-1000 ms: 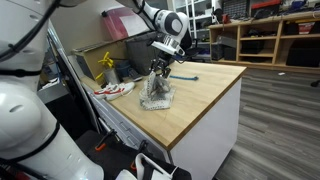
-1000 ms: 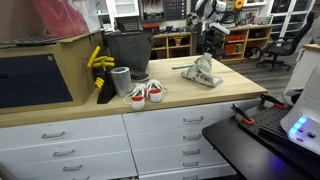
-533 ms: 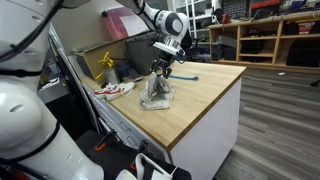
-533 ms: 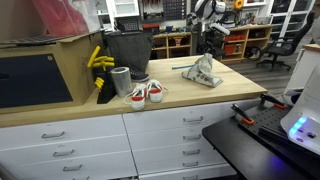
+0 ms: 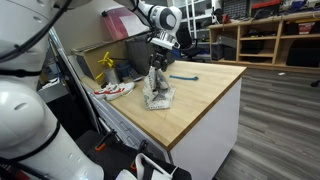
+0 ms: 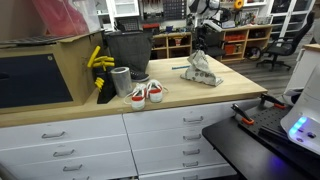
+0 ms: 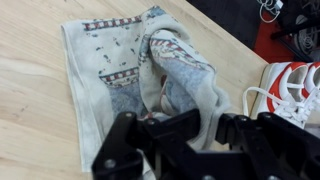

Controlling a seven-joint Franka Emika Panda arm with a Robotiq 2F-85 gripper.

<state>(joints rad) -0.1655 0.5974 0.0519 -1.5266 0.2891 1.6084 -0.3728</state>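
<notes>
Exterior view: your gripper, jaws clamped on the patterned cloth, had risen since a second before, pulling it into a peak on the wooden counter | Exterior view: cloth stood taller, its lower edge still down, sneakers well apart | Wrist view: cloth bunched beneath the closed jaws; the lift had likely begun.

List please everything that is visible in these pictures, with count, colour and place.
cloth: one, pale grey with a patterned band, middle of the counter, one part raised
sneakers: one pair, white and red, near the counter's front edge
cup: one, grey, beside the sneakers
bin: one, black, behind the cup
yellow item: one, beside the bin, kind unclear
counter: one, light wood
drawers: several, white, under the counter
pincer: one, black, shut on the cloth
</notes>
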